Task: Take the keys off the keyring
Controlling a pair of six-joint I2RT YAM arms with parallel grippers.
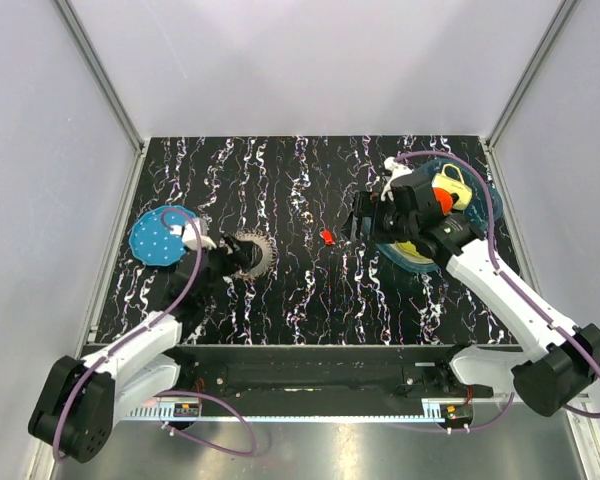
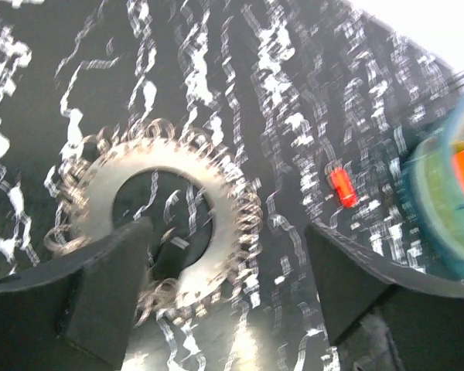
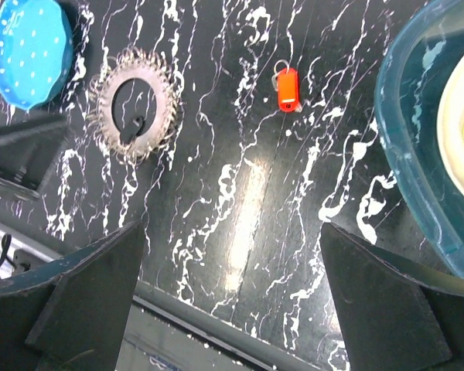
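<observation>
A flat grey wreath with small loops round its rim lies on the black marbled table, left of centre. It shows blurred in the left wrist view (image 2: 170, 220) and small in the right wrist view (image 3: 135, 104). A small dark piece (image 3: 131, 128) sits in the wreath's hollow. The keyring, with its red tag (image 1: 326, 237), lies apart to the right (image 3: 288, 86). My left gripper (image 2: 228, 267) is open just over the wreath's near edge, its left finger (image 2: 100, 297) overlapping the rim. My right gripper (image 3: 228, 236) hangs open over bare table, holding nothing.
A blue dotted disc (image 1: 160, 235) lies left of the wreath (image 3: 27, 46). A teal bowl (image 1: 478, 205) with a yellow cup (image 1: 453, 183) and an orange thing (image 1: 443, 200) stands at the right, under the right arm. The table's near edge (image 3: 216, 325) runs below the right gripper.
</observation>
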